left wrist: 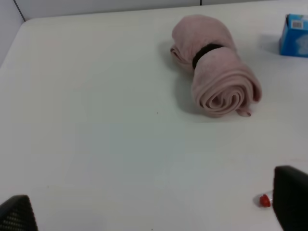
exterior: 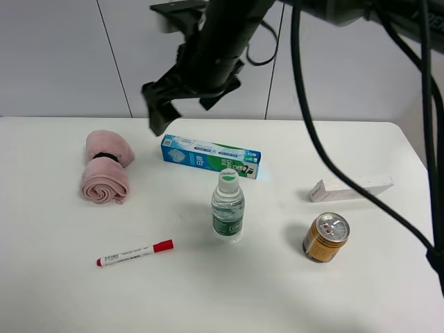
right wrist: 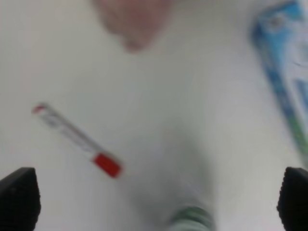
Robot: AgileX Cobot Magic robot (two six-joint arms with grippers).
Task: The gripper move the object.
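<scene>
My right gripper [exterior: 182, 103] hangs high over the desk [exterior: 55, 277], jaws apart and holding nothing; left jaws likewise apart in the wrist view, only their tips showing. The marker pen [exterior: 134, 252] lies flat on the desk, red cap toward 3 o'clock, at 8 o'clock from the water bottle [exterior: 227, 208] and 6 o'clock from the pink towel roll [exterior: 105, 167], apart from both.

No print is legible in any view.

- Marker pen [exterior: 135, 253]: lies on the table in front of and below the right gripper [exterior: 182, 103]; dark print on white barrel, too small to read.
- Toothpaste box [exterior: 211, 157]: just below the claw; white lettering and emblems, unreadable.
- Water bottle [exterior: 227, 208]: green label, text unresolved.
- Can [exterior: 325, 237]: no markings readable.
- Right wrist view blurred.
</scene>
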